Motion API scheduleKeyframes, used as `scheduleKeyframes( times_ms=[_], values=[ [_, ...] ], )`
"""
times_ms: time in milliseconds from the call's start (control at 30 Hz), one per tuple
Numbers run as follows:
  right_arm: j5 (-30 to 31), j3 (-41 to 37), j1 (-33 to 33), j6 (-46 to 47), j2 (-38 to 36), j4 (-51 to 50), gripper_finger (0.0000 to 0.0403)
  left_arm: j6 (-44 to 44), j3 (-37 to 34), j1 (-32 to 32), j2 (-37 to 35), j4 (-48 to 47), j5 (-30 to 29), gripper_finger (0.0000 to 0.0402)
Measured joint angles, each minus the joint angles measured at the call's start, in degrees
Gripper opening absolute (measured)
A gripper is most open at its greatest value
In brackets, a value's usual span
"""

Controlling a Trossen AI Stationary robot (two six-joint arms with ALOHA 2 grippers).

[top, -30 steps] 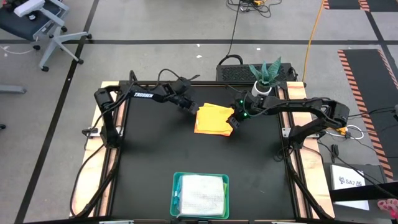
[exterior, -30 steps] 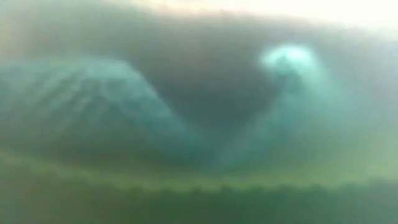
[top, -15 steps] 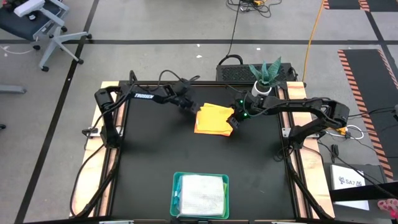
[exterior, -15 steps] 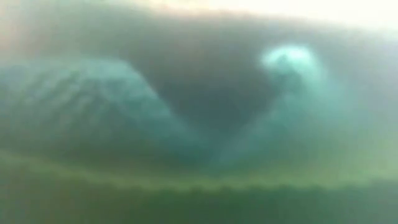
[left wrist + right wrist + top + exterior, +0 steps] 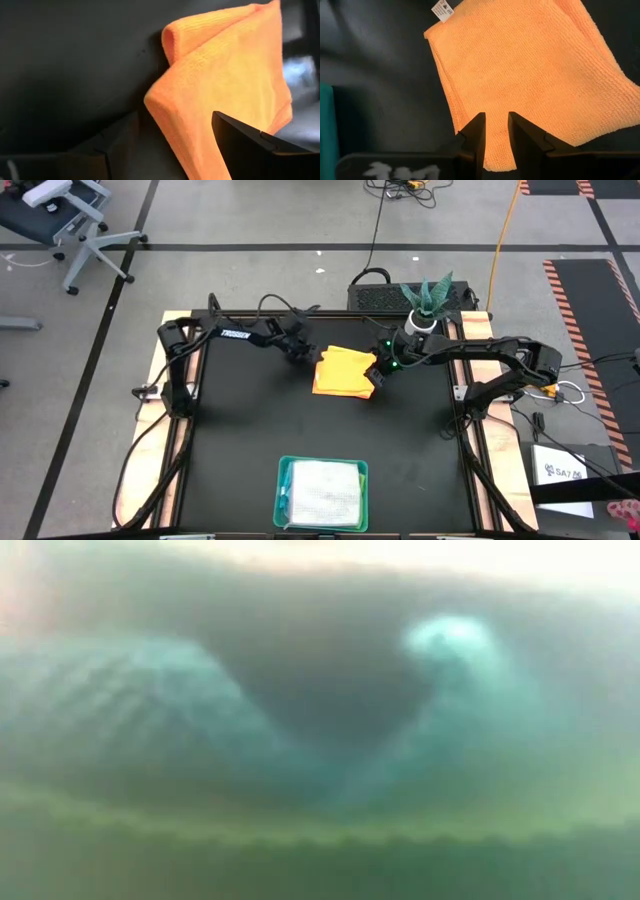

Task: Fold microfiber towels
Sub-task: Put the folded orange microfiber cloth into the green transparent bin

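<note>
A yellow-orange microfiber towel (image 5: 342, 372) lies folded on the black table at the far middle, with a white tag (image 5: 441, 10) at one corner. My left gripper (image 5: 303, 356) stands open at the towel's left edge. In the left wrist view (image 5: 175, 117) a doubled-over corner of the towel (image 5: 225, 75) lies between the spread fingers; whether they touch it I cannot tell. My right gripper (image 5: 376, 383) is at the towel's near right corner, its fingers (image 5: 496, 120) drawn close together over the cloth (image 5: 520, 65). My right gripper has the towel's edge strip (image 5: 496, 107) between its two fingers, near the near right corner. It comes slanting down from the table's right. The fingers hide the edge itself; one layer or several, I cannot tell. The towel lies flat on the table.
A teal tray (image 5: 283, 480) holding a pale towel (image 5: 322, 495) stands at the near middle edge. A potted plant (image 5: 425, 310) stands at the far right, behind my right arm. The low view is filled by a blurred teal shape (image 5: 200, 720) close to the camera.
My left gripper's wrist has rolled a little beside the towel's left edge. The towel and my right arm lie as before.
</note>
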Motion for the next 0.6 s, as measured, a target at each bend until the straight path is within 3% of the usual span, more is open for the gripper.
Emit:
scheduleKeyframes(
  times_ms=[400,600],
  values=[
    [-0.03,0.04,0.00,0.25,0.00,0.07,0.0073,-4.74,-0.04,-1.71,2.26,10.38,-0.81,0.0254],
    [-0.03,0.04,0.00,0.33,0.00,0.07,0.0073,-5.77,-0.07,-1.37,2.19,10.88,0.40,0.0189]
  ],
)
